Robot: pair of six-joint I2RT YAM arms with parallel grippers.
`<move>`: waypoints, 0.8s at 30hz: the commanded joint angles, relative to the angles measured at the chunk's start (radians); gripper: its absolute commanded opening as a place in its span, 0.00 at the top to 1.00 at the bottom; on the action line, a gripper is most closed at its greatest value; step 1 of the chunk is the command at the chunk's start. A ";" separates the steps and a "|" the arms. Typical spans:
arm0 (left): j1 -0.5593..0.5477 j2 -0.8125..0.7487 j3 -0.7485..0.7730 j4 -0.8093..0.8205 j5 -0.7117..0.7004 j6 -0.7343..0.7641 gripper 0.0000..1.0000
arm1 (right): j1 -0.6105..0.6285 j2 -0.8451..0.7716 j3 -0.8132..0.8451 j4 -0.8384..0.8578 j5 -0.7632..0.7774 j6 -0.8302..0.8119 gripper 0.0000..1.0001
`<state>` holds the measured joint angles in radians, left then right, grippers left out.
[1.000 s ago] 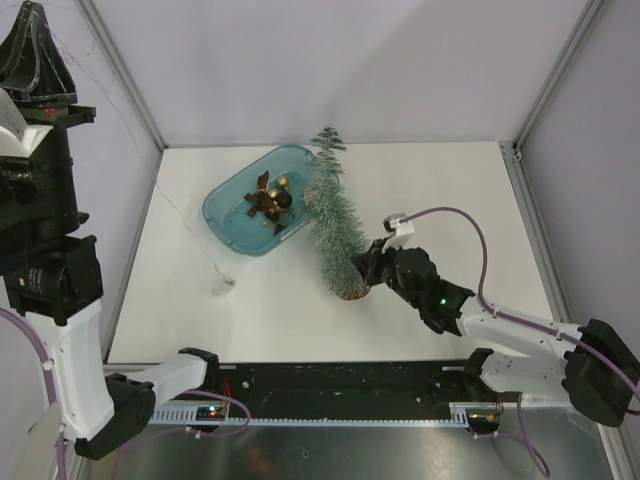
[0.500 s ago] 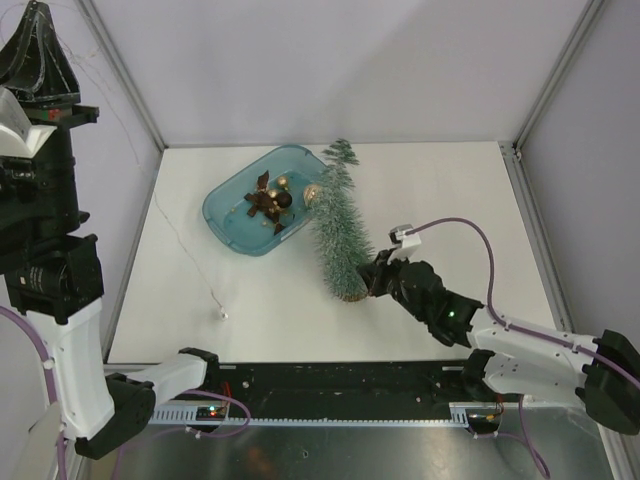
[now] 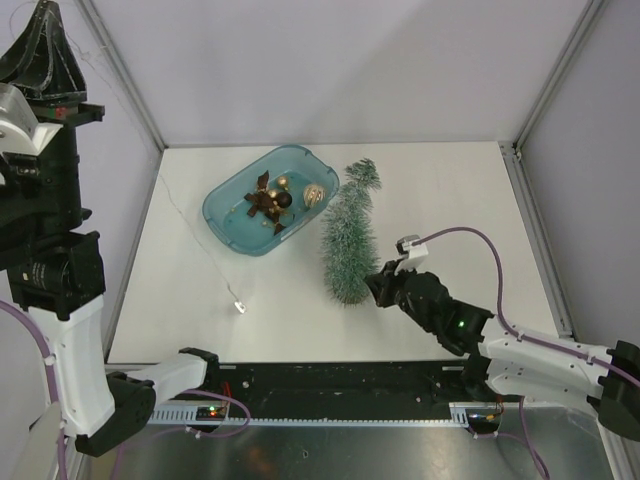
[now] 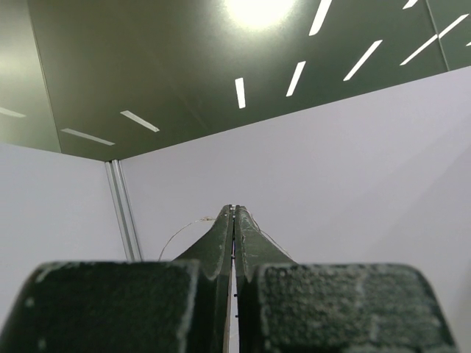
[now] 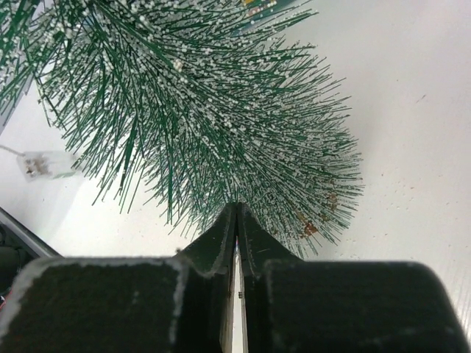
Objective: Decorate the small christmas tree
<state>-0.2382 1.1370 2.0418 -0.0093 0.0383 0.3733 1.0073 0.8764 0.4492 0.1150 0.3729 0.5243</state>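
Observation:
The small christmas tree (image 3: 350, 235) stands upright on the white table, bent tip at the top, beside the teal tub (image 3: 228, 228). My right gripper (image 3: 373, 283) is shut beside the tree, well above its base. In the right wrist view its tips (image 5: 236, 207) sit at frosted needles (image 5: 206, 95) partway up the tree; I cannot tell if any are pinched. My left gripper (image 3: 42, 12) is raised high at the far left, shut (image 4: 234, 209) on a thin wire (image 4: 180, 229). The wire runs down to a small clear end piece (image 3: 239, 307) near the table.
The tub holds a brown star ornament (image 3: 262, 198), a gold bauble (image 3: 313, 193) and a dark bauble (image 3: 284, 200). White walls with metal frame posts (image 3: 120, 75) close in the table at the back and sides. The wire's end piece (image 5: 44, 165) shows left of the tree.
The tree's tip has swung right, off the tub's edge. My right gripper moved slightly toward me beside the tree. The wire's end piece drifted right and nearer.

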 commanded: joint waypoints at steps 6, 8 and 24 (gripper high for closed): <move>-0.014 0.004 -0.022 -0.012 0.094 -0.039 0.98 | 0.035 -0.075 -0.004 -0.036 0.050 0.007 0.55; -0.020 0.007 -0.029 -0.021 0.116 -0.043 0.97 | 0.038 -0.099 -0.004 -0.049 0.054 0.004 0.44; -0.092 0.033 -0.089 -0.040 0.228 0.019 0.93 | 0.051 -0.288 0.323 -0.243 0.114 -0.215 0.19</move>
<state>-0.3073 1.1652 1.9663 -0.0479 0.2256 0.3676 1.0527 0.5888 0.5800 -0.1268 0.4381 0.4385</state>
